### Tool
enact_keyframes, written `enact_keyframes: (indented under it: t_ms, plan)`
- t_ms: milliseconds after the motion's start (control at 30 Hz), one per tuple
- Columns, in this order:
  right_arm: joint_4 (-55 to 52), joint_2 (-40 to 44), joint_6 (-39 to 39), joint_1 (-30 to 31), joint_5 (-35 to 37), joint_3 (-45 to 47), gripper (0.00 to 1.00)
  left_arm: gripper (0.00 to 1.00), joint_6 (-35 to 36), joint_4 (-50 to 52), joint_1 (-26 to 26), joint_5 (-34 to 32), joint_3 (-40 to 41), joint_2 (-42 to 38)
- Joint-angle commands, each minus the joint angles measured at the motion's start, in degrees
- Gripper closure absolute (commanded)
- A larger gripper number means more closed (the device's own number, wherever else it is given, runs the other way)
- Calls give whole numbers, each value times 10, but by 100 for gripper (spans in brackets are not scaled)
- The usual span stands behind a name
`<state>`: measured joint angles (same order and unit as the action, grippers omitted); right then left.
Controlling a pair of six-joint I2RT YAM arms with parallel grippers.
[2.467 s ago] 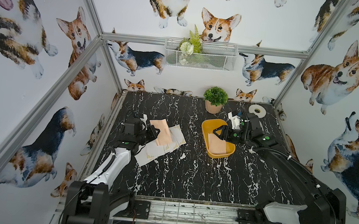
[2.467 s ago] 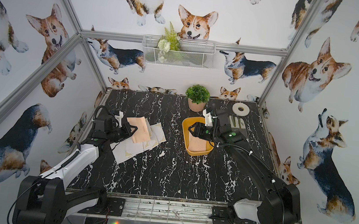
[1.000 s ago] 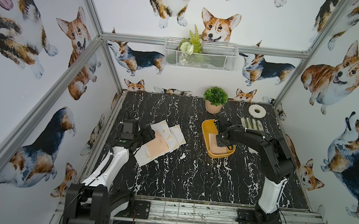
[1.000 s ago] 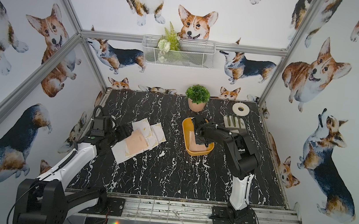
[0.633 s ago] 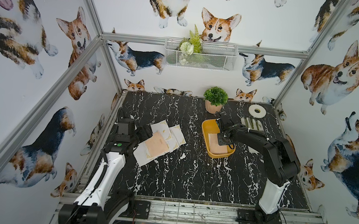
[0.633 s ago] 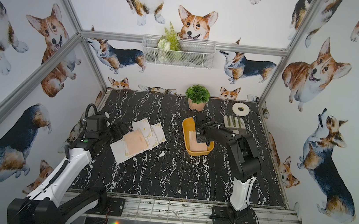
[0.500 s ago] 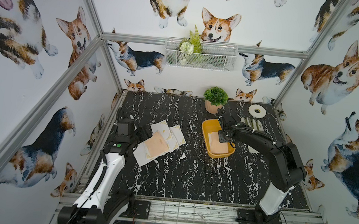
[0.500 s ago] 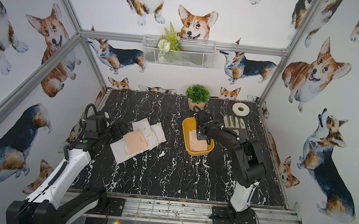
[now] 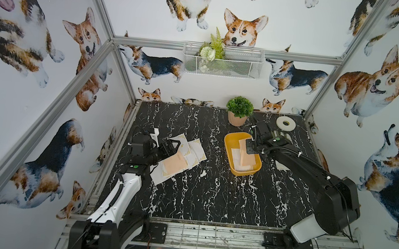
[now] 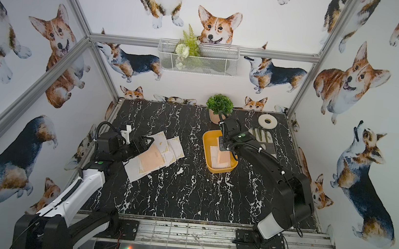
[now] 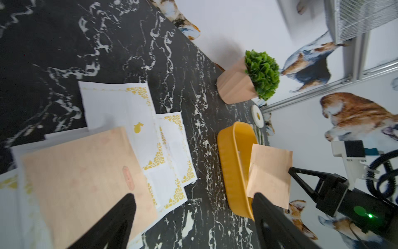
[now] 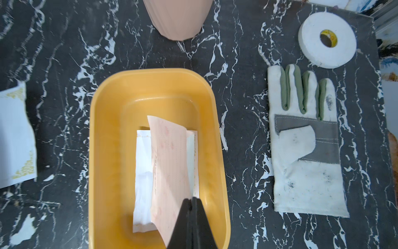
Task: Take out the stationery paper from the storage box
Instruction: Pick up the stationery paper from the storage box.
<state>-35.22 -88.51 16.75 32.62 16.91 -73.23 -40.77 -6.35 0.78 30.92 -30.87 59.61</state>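
Right wrist: paper (image 12: 170, 161) lengthwise along box (image 12: 107, 161).

Left arm (image 9: 122, 190) extended low and forward, left gripper (image 11: 193, 195) jaws spread wide, pointing toward table centre; right arm (image 9: 303, 165) stretched far forward with wrist pitched down, right gripper (image 12: 190, 201) jaws pinched shut on the edge of a peach sheet (image 12: 170, 155).
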Motion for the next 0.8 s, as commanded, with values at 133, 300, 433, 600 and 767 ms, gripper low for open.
enact_keyframes:
  t_ms: [133,300,433,600,767]
  plan:
    - [-25,65,33,2,-57,-10,100,8,-119,-286,3,135,42,35]
    - [-18,105,57,2,-113,-12,100,6,-169,-407,25,160,57,69]
    - [-6,130,77,2,-157,-15,100,5,-163,-421,62,152,47,93]
    - [35,141,106,2,-226,-8,100,6,-144,-421,131,128,17,138]
    - [60,135,127,18,-260,-12,100,9,-141,-444,203,112,-28,204]
